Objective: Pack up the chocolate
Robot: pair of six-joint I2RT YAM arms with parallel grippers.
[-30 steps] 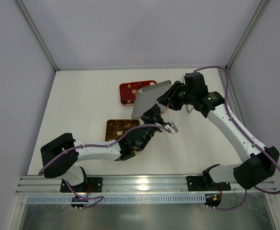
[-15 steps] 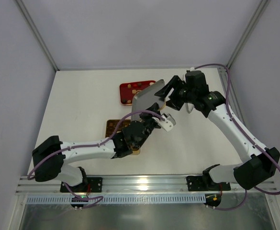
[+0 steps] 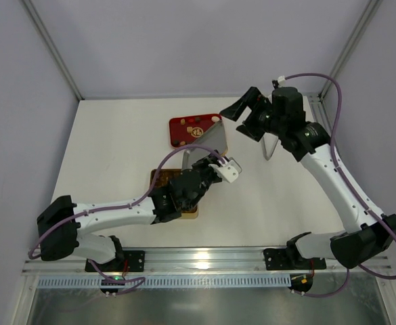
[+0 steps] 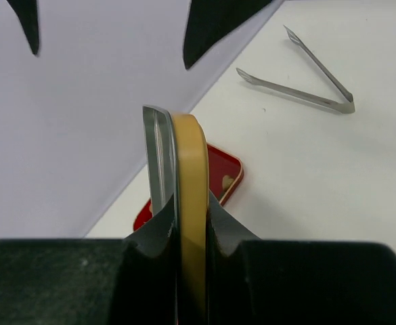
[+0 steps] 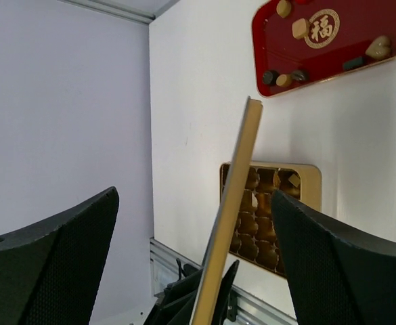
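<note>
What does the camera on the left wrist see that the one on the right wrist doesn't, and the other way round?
Only the left wrist view shows the metal tongs lying on the table. Only the right wrist view shows the gold box with its grid of compartments, and the chocolate pieces laid out in the red tray. Both show that tray, though the left wrist catches just a corner, and both show the flat panel, seen edge-on, gripped by the left hand.
</note>
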